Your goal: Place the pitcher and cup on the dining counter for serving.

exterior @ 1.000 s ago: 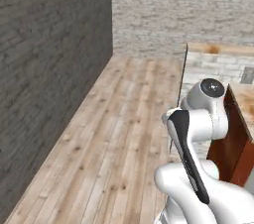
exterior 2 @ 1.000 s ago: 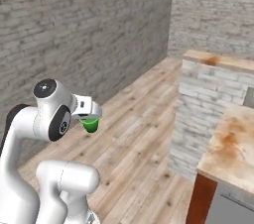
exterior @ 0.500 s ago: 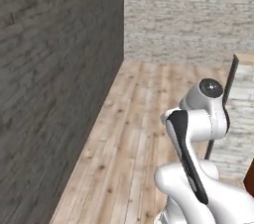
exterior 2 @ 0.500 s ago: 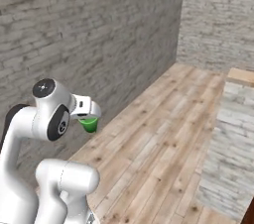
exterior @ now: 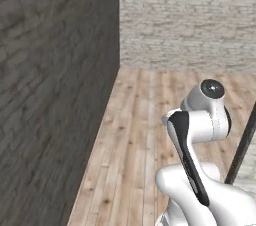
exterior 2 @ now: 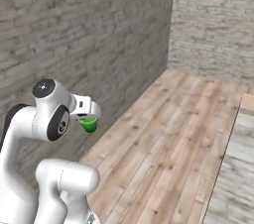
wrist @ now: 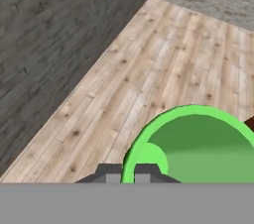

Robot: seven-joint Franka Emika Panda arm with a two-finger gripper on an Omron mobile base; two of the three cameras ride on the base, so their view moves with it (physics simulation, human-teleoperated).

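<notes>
Fingers [wrist: 128, 172] clamped on green cup [wrist: 198, 143] rim, plank floor [exterior 2: 168, 134] below, grey brick wall [exterior: 50, 95] alongside

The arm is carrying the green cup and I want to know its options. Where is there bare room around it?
The gripper holds the cup above bare wooden floor, open from the dark brick wall to the far pale wall. It tightens at the right, by the grey stone block.

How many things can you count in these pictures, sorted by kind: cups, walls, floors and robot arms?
Cups: 1, the green cup held at its rim by the fingers
Walls: 2, dark brick wall, pale brick wall
Floors: 1, wooden floor
Robot arms: 1, white arm
Total: 5
</notes>
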